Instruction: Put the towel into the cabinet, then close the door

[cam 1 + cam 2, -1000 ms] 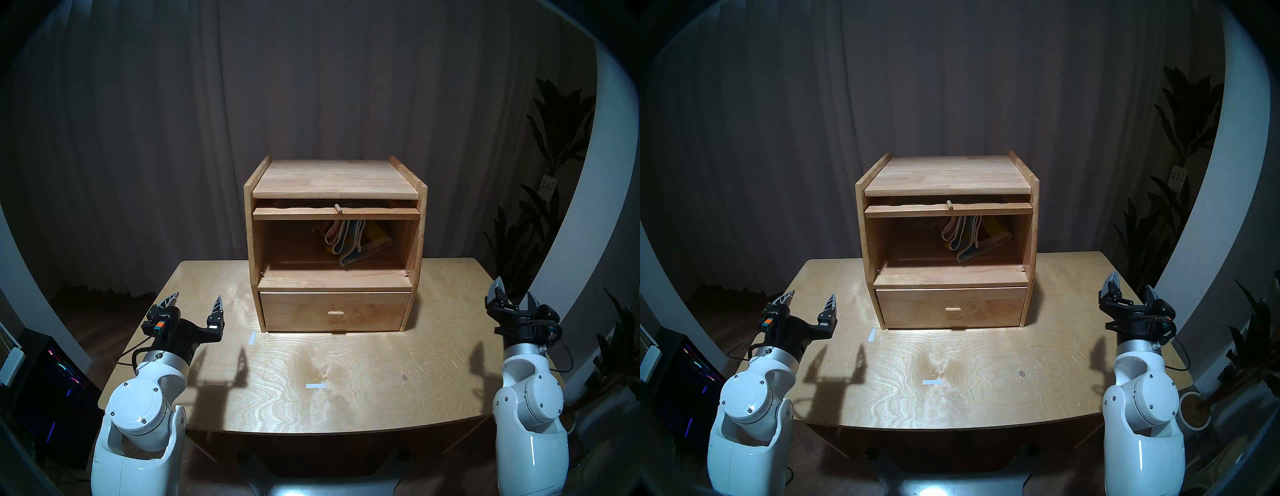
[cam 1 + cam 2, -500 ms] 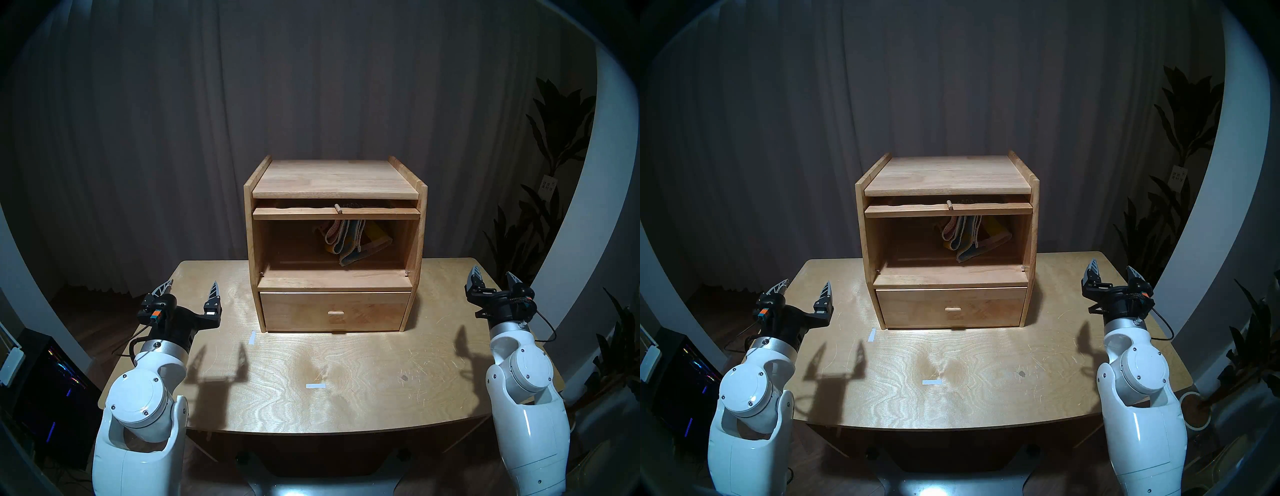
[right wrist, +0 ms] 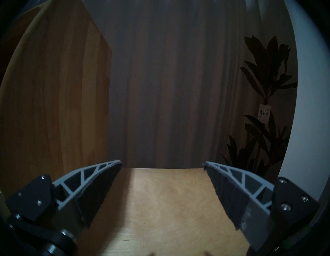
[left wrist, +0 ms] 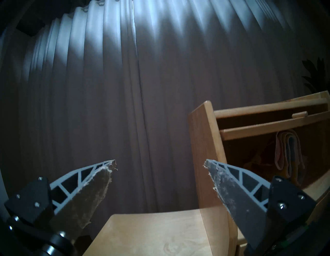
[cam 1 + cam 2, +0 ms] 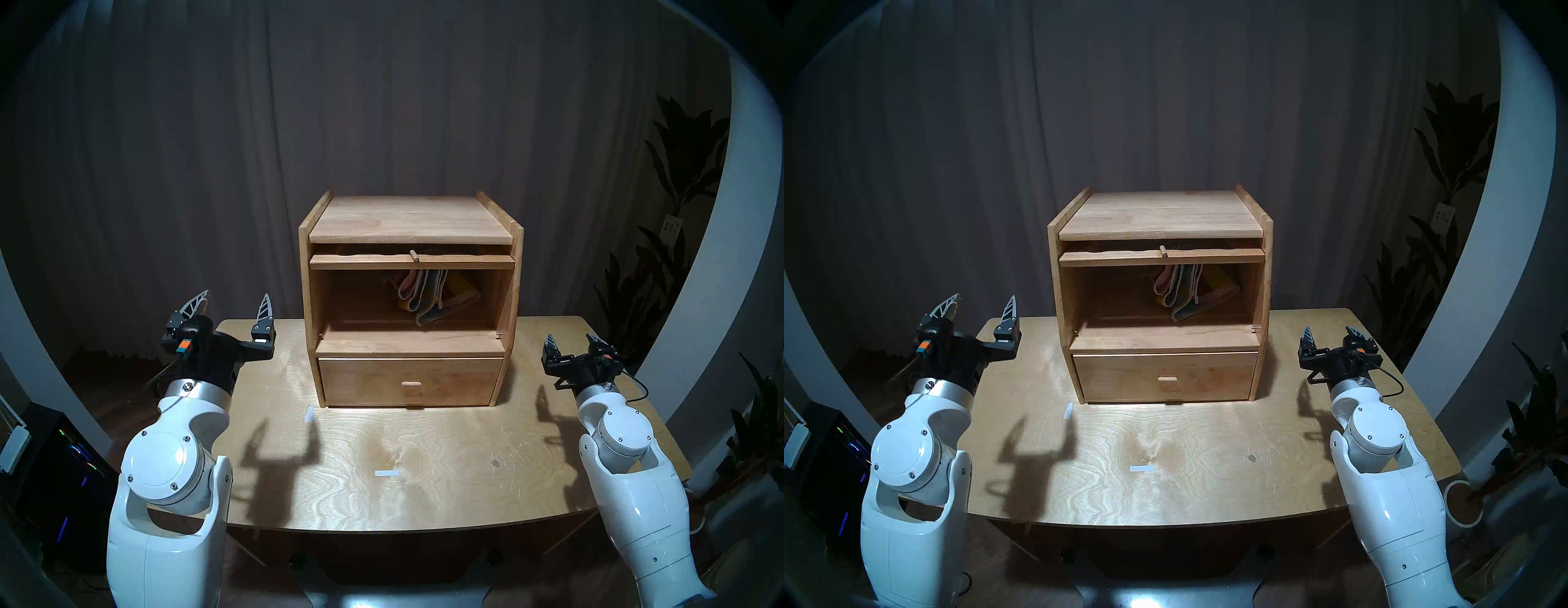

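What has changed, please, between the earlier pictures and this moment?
The left tool has risen, still open and empty. The right tool has moved inward toward the cabinet's right side, also open and empty. The towel stays inside the cabinet, the door is still tucked up open, and the drawer remains shut.

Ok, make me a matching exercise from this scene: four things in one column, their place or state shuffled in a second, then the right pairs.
Things
1. towel
2. door
3. drawer
4. left gripper

Place or state
A. shut, below the compartment
B. open and empty, raised left of the cabinet
C. folded, inside the compartment
D. lifted up flat under the top board, peg knob facing out

Pairs: 1-C, 2-D, 3-A, 4-B
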You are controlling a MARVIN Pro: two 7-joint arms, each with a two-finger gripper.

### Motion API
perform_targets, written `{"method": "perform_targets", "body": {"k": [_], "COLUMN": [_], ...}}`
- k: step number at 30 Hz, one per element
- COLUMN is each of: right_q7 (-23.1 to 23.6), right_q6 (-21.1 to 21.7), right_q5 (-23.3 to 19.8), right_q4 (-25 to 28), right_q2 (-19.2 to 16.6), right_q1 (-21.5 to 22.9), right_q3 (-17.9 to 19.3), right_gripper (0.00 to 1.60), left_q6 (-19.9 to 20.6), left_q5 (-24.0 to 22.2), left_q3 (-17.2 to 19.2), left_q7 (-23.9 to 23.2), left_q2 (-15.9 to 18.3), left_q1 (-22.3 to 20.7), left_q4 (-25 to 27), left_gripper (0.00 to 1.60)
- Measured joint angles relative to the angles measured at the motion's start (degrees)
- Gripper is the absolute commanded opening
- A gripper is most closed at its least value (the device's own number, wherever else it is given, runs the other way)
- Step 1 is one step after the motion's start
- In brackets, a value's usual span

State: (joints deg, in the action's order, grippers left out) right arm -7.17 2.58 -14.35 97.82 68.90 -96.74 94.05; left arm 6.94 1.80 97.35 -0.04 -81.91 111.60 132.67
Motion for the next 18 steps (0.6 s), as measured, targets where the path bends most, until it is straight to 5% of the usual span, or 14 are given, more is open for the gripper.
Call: {"method": "perform_targets", "body": {"k": [10, 18], "right_q7": [0.47, 0.62], "right_q6": [0.36, 0.21], "right_q5": [1.31, 2.16], "right_q4": [-4.69, -7.78], "right_q2": [-0.64, -0.74], "right_q1": [5.17, 8.86], "right_q3": [-1.98, -3.18], "right_gripper": [1.60, 1.60], "left_q6": [-3.81, -9.13], "left_q5": [12.24, 26.40], "left_q3": [-3.56, -6.80], "left_q7": [-5.16, -9.39], "left_q2": [6.12, 12.04], "left_q1": [2.09, 3.70], "left_q4": [5.20, 5.92], "left_gripper": [1.60, 1.60]}}
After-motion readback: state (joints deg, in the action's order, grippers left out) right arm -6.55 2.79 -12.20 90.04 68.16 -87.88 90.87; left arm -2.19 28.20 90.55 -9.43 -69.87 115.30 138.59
